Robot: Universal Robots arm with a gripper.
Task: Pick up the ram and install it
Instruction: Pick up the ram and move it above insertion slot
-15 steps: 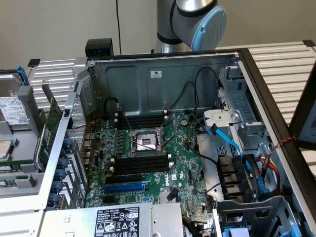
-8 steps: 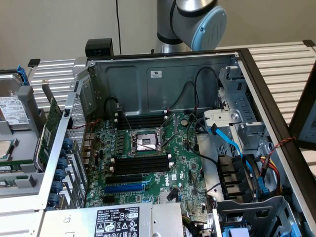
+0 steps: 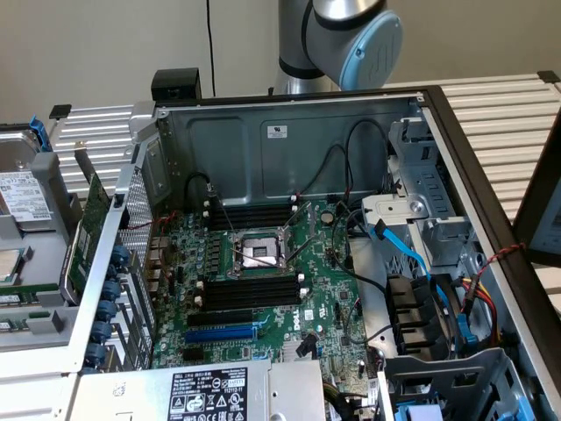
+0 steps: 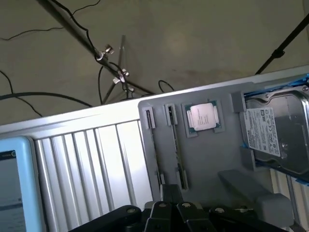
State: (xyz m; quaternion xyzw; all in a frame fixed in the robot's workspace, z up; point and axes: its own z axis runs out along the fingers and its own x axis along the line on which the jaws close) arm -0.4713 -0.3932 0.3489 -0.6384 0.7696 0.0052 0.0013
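**Ram in tray, jaws just short of it**

Found ram (image 4: 176,154) standing on edge in both narrow slots of grey tray (image 4: 207,164), alongside loose CPU (image 4: 203,117) and hard drive (image 4: 277,135). Tray on slatted bench (image 4: 96,164), at exterior view's left, outside open computer case (image 3: 289,132). Judged ram just ahead of jaws in wrist view: near but apart, long axis running straight away from them, thin edge toward wrist camera. Cannot tell whether jaws open or closed. Noted arm (image 3: 337,35) beyond case's far wall in exterior view. Reckoned black memory slots (image 3: 250,289) on motherboard (image 3: 289,263) bare, so pick-up not yet made, install not begun. Only 1 arm for the job
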